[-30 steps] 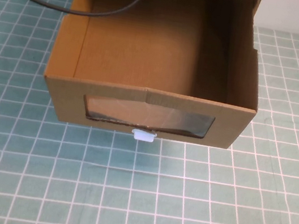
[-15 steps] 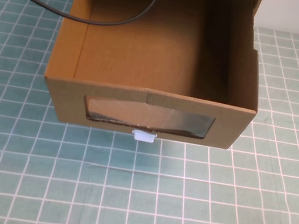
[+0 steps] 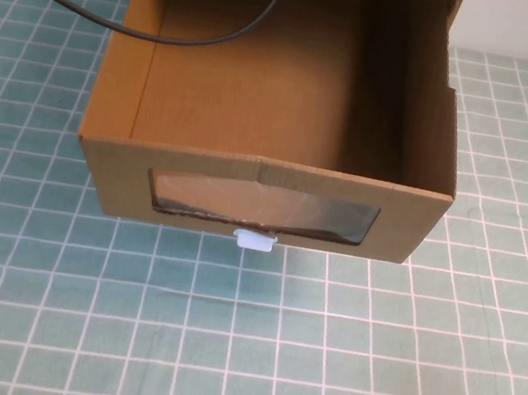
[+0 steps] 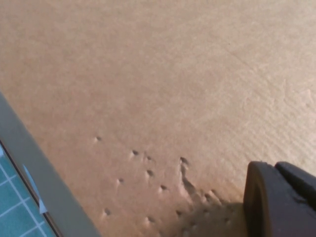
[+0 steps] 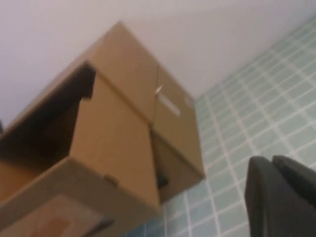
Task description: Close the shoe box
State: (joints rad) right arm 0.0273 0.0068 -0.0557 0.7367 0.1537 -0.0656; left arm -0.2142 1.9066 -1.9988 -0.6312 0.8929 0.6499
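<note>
The shoe box (image 3: 268, 173) is brown cardboard and stands on the green grid mat. Its drawer is pulled out toward me, open on top and empty. The front has a clear window (image 3: 262, 207) with a small white pull tab (image 3: 255, 240) just below it. The right wrist view shows the box (image 5: 111, 143) from the side, the drawer sticking out of its outer shell. My left gripper (image 4: 281, 200) is close against a dented cardboard face (image 4: 163, 89). My right gripper (image 5: 281, 195) hovers over the mat, apart from the box. Neither gripper shows in the high view.
A black cable (image 3: 121, 24) hangs across the drawer's far left corner. The green grid mat (image 3: 238, 355) spreads in front of the box and on both sides. A pale wall (image 5: 207, 34) stands behind the box.
The black cable over the drawer has swung slightly to the right and sagged lower. The box has not moved.
</note>
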